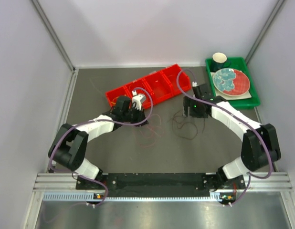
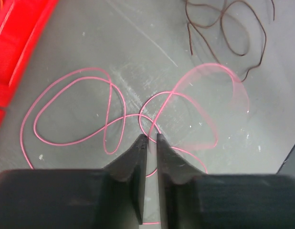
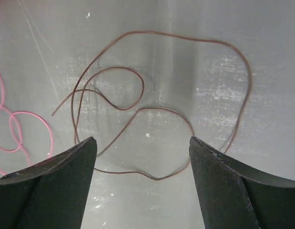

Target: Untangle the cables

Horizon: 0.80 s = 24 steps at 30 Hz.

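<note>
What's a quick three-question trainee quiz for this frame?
1. True or false: the right gripper is shut on the brown cable.
2. Which cable does the left gripper pinch? A) pink cable B) brown C) none
3. What colour is the tray holding the plate?
Key: 1 false, its jaws stand wide open above the cable; 2 A; 3 green.

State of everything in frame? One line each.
left gripper: jaws shut on pink cable.
pink cable: looped, crossing itself, one loop blurred.
right gripper: jaws open, above brown cable.
brown cable: lying loose, crossing itself.
cup: upright in green tray.
plate: flat in green tray.
</note>
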Each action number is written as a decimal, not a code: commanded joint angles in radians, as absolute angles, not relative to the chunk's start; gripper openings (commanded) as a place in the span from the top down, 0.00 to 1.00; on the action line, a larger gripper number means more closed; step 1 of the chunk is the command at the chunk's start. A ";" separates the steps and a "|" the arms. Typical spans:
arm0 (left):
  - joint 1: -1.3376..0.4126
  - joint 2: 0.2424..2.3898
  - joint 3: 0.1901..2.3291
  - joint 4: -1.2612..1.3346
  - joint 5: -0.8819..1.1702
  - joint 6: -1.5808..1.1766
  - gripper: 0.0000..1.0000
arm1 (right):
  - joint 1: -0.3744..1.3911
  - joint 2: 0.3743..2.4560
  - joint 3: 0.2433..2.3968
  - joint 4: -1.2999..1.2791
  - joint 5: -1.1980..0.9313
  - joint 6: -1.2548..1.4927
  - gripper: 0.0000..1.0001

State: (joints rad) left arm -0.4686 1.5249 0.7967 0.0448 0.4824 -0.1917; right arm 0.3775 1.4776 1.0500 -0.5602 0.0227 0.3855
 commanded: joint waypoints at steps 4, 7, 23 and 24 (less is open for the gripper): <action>-0.469 1.506 0.854 0.032 0.442 -0.207 0.41 | 0.471 1.555 1.117 -0.506 0.060 0.370 0.22; -0.469 1.468 0.856 0.020 0.414 -0.204 0.20 | 0.505 1.563 1.100 -0.480 0.064 0.347 0.22; -0.416 1.287 0.916 -0.071 0.275 -0.248 0.08 | 0.632 1.592 1.064 -0.419 0.055 0.201 0.25; -0.416 1.287 0.916 -0.069 0.276 -0.249 0.08 | 0.634 1.606 1.074 -0.417 0.072 0.221 0.26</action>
